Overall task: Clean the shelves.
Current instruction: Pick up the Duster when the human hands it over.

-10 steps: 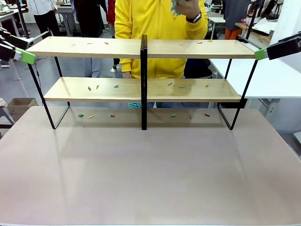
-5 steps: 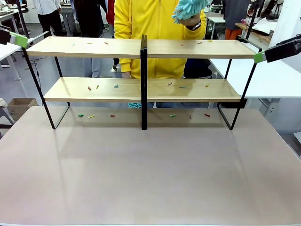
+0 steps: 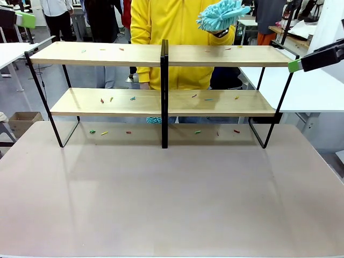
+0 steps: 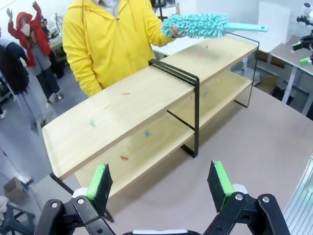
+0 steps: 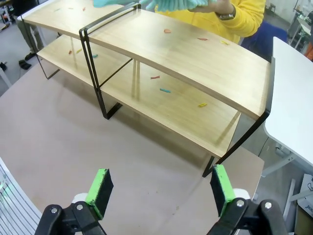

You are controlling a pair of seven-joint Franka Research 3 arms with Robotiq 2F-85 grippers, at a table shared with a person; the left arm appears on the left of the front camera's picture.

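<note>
fluffy teal duster [image 3: 220,15] above right top of light-wood black-framed shelves [image 3: 140,55] | left gripper [image 4: 159,180], right gripper [image 5: 160,188] wide, empty | sweep small coloured scraps [image 3: 133,98] off lightly

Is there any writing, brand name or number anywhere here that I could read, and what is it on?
No text can be read.
The shelves, the teal duster and the yellow hoodie carry no visible print.
A white box at the edge of the right wrist view has dark marks, too small to read.
</note>
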